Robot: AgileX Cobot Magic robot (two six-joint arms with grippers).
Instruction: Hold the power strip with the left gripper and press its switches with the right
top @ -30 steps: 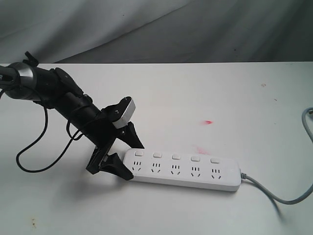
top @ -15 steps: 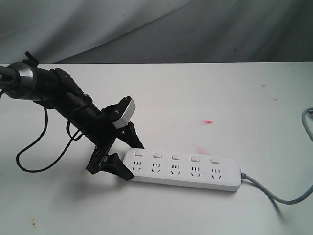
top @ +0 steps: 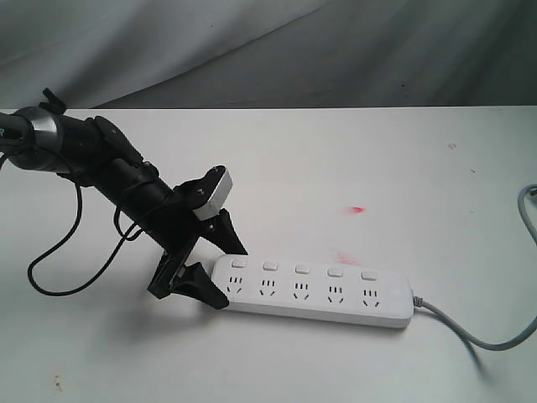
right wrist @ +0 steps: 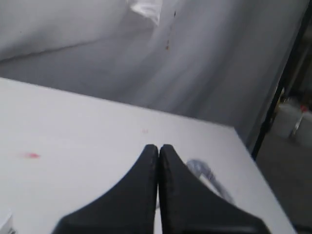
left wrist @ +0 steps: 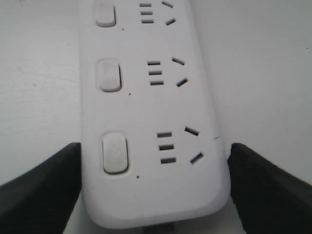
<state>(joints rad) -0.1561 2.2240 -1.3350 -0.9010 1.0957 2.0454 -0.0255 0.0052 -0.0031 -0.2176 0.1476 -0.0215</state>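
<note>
White tabletop [top: 352, 151] under a grey draped backdrop [top: 252, 50] carries the power strip [top: 315, 290]. It lies flat toward the near edge, its grey cord [top: 470, 332] trailing off to the right. At the cordless end the left gripper [top: 232, 277] straddles the bar with jaws spread wide. In the left wrist view its black fingers [left wrist: 44, 190] sit against both long sides (no gap shows on either), so I judge it clamped.

The right gripper [right wrist: 158, 151] is outside the exterior view. Its own camera shows the fingers pressed together on nothing, above bare table. Holding looks done, so pressing is the step in hand. The closed tips make a good single poker. Bring them straight down onto one of the switches [top: 300, 269] at a time, centred on the button. Push vertically, so the strip neither slides nor pivots in the clamp.
</note>
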